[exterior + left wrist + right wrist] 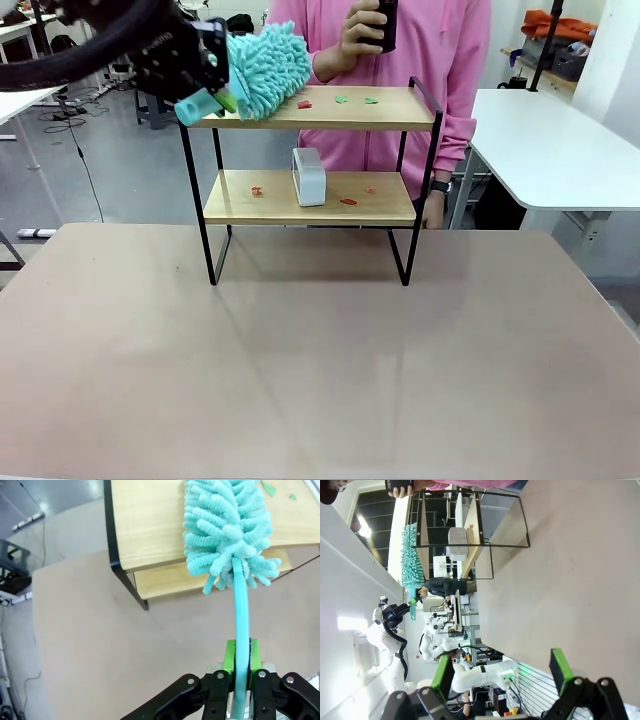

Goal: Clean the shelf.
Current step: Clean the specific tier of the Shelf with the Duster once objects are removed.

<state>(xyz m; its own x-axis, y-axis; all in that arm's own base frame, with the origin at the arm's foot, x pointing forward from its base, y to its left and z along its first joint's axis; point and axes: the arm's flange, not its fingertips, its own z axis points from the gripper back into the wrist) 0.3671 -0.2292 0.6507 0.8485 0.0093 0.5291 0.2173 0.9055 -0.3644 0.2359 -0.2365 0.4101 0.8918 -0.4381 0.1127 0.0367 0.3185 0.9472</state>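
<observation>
The shelf [390, 110] stands at the far middle of the tabletop [320, 360], just in front of a person in a pink top [440, 50]. Small red and green scraps [342, 99] lie on its upper board, while red scraps [347, 201] and a white box [309, 176] lie on the lower one. What the scraps are made of is too small to tell.

A fluffy teal duster [268, 58] rests its head on the left end of the upper board. The left end effector [242, 655] is clamped tight on its handle. The right end effector [501, 670] hangs over bare tabletop, jaws spread wide with nothing between them.

The tabletop is a plain, slightly glossy beige. A white desk [560, 140] stands to the right, on a grey floor. The person's hand [362, 30] holds a dark object [386, 25], cut off by the top edge.
</observation>
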